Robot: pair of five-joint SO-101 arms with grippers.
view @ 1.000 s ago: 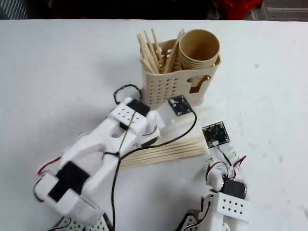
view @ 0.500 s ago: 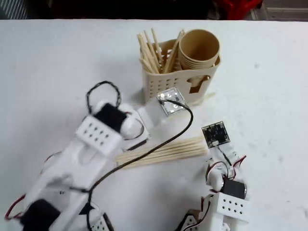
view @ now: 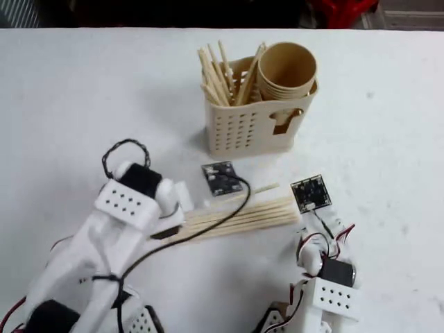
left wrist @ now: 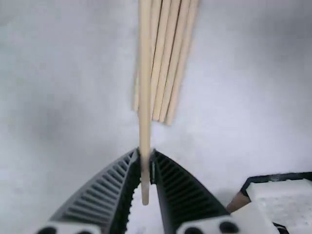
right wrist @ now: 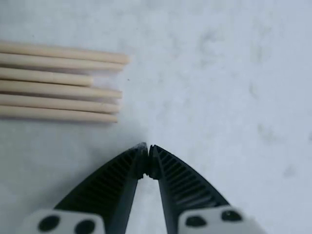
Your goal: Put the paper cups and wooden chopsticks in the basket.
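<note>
White tabletop (view: 83,90) spreads across the whole scene, with a dark strip of room along its far edge. Near the far middle we see a cream, perforated basket (view: 253,125) standing upright. Inside it, on one side, sits a stack of paper cups (view: 288,69), nested together with the open mouth up. Beside the cups, in the same basket, a cluster of upright chopsticks (view: 218,73) leans out past the rim.

Closer to us, a row of loose chopsticks (view: 253,218) lies flat on the tabletop, side by side and touching, between the two white arms. The left arm (view: 118,222) reaches in from the near left. Its left jaws are clenched on the end of a single chopstick (left wrist: 145,97), which runs out above the loose row. From above, this single chopstick (view: 262,189) slants across just beyond the row, toward the basket.

The right arm (view: 326,284) sits at the near right. Its right jaws are closed tip to tip, holding nothing, just beside the ends of the loose chopsticks (right wrist: 58,85).
</note>
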